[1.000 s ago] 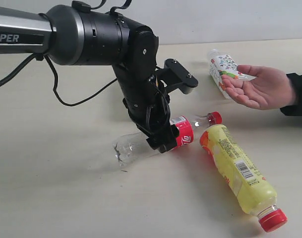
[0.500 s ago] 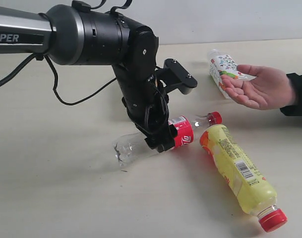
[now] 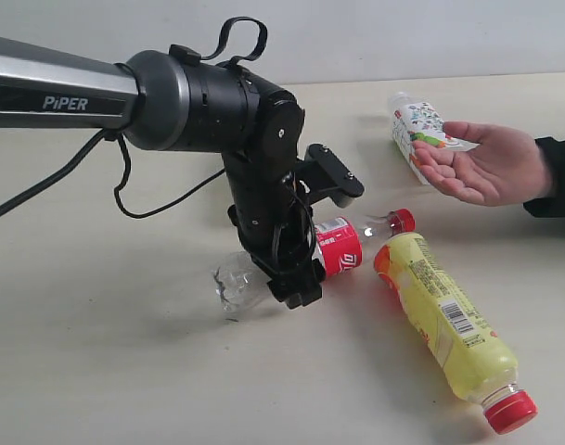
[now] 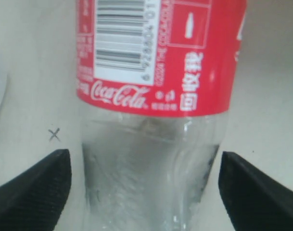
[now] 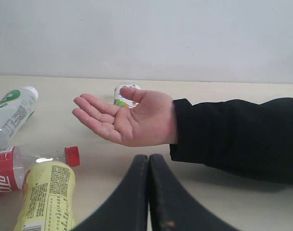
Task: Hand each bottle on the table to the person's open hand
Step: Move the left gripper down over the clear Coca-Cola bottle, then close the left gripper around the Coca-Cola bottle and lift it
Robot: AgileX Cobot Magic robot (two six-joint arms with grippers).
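Left wrist view: L hand spread astride clear btl on table.

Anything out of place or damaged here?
Nothing spilled or visibly damaged. Lying flat on the table: the red-label bottle under the left gripper, the yellow bottle beside it, a small bottle behind the hand.

a plain pale grey wall stands at the back. a black sleeve lies in front of the wall. a small pencilled x mark shows too, its place from the wall unclear.
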